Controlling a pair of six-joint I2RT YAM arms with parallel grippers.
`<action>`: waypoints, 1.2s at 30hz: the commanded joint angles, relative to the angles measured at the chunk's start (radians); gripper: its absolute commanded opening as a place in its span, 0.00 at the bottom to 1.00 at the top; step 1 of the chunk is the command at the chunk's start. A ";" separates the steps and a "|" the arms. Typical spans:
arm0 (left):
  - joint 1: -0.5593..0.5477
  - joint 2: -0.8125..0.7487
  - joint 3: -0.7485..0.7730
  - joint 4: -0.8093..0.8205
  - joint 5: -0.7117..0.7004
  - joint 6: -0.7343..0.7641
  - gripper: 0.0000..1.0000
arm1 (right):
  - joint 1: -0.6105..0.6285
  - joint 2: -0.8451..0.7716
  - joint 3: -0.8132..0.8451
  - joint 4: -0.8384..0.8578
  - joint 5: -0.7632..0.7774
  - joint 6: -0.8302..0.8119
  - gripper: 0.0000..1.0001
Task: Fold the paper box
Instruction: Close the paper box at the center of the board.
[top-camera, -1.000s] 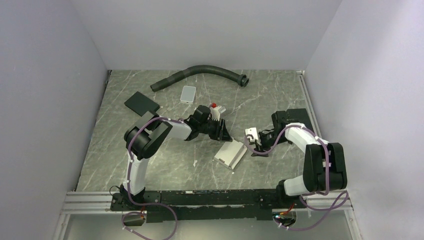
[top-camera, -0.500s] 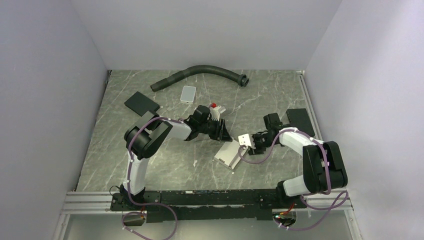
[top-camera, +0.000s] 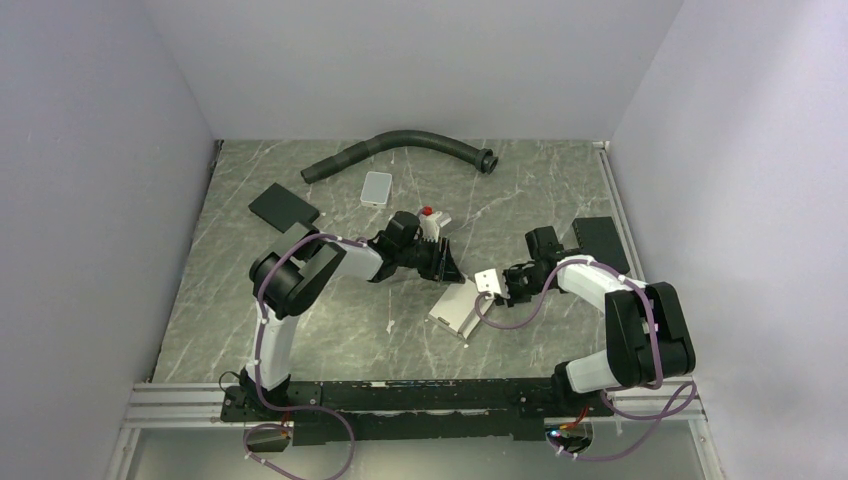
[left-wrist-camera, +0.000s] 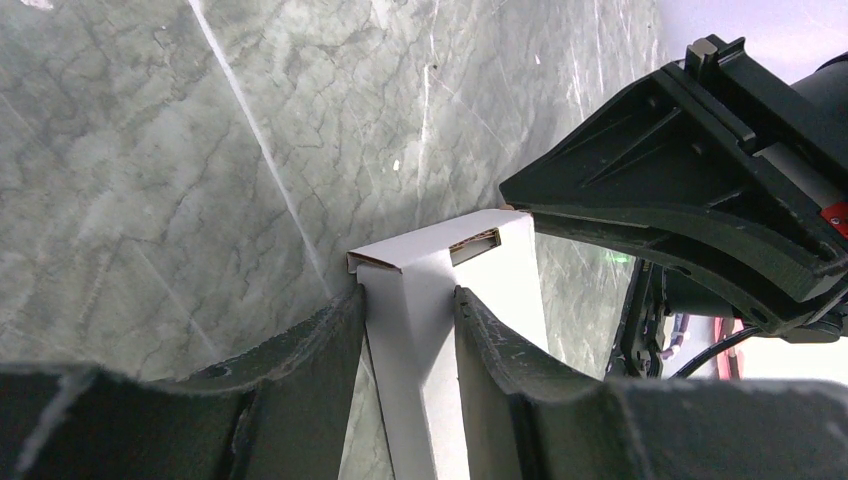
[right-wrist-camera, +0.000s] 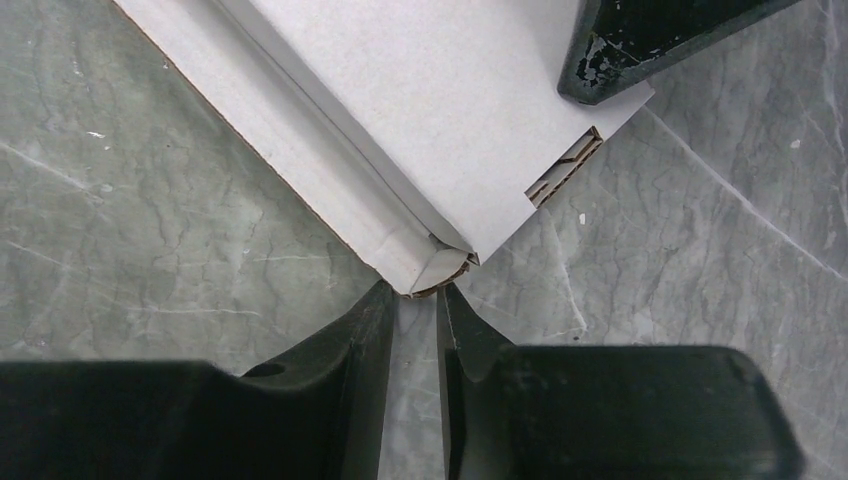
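The paper box (top-camera: 458, 308) lies mid-table as a slim white carton with an open end. My left gripper (top-camera: 446, 270) reaches it from the upper left. In the left wrist view that gripper (left-wrist-camera: 410, 292) is shut on an upright white wall of the box (left-wrist-camera: 440, 250). My right gripper (top-camera: 488, 297) comes in from the right. In the right wrist view the box (right-wrist-camera: 430, 110) fills the top, and the right gripper (right-wrist-camera: 418, 292) has its jaws almost together, nipping the folded corner flap between the tips. One of the left gripper's fingers (right-wrist-camera: 640, 40) presses the far corner.
A black hose (top-camera: 400, 148) curves along the back. A light grey tile (top-camera: 377, 187) and a black pad (top-camera: 284, 207) lie at the back left, another black pad (top-camera: 603, 238) at the right. The small white part with a red top (top-camera: 430, 222) at the left wrist is the left gripper's own camera mount.
My right arm swung left from beside the box to its right corner, and its jaws narrowed onto the corner flap. The left gripper and the box stayed put.
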 joint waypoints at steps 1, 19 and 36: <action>-0.016 0.062 -0.028 -0.106 -0.016 0.008 0.45 | 0.010 -0.019 0.015 -0.045 -0.044 -0.061 0.24; -0.042 0.098 0.013 -0.137 0.022 0.030 0.45 | 0.025 -0.016 0.038 0.002 -0.060 0.058 0.10; -0.083 0.136 0.054 -0.167 0.088 0.068 0.44 | 0.024 -0.010 0.068 0.088 -0.054 0.268 0.00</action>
